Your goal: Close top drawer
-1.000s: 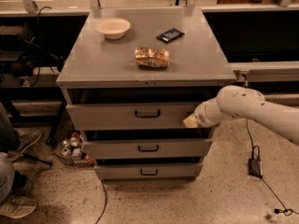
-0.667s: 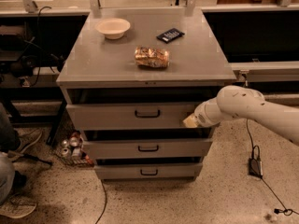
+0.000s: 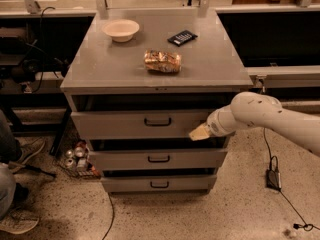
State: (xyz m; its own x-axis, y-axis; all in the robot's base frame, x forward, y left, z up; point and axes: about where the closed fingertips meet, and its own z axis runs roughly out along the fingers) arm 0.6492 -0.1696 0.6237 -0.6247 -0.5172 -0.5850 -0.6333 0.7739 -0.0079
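The top drawer [image 3: 125, 124] is a wide grey metal front with a small dark bail handle [image 3: 157, 121] at its centre. It stands pulled out a little from the cabinet, with a dark gap above it. My gripper [image 3: 200, 133] is at the right end of the drawer front, its pale tip against the lower right corner. The white arm reaches in from the right.
Two shorter grey drawers [image 3: 157, 159] [image 3: 159, 184] sit below. On the cabinet top [image 3: 100, 69] lie a white bowl [image 3: 121, 29], a snack bag [image 3: 162, 61] and a black device [image 3: 182, 37]. Cans [image 3: 75, 159] lie on the floor at left; a person's shoe [image 3: 20, 219] at bottom left.
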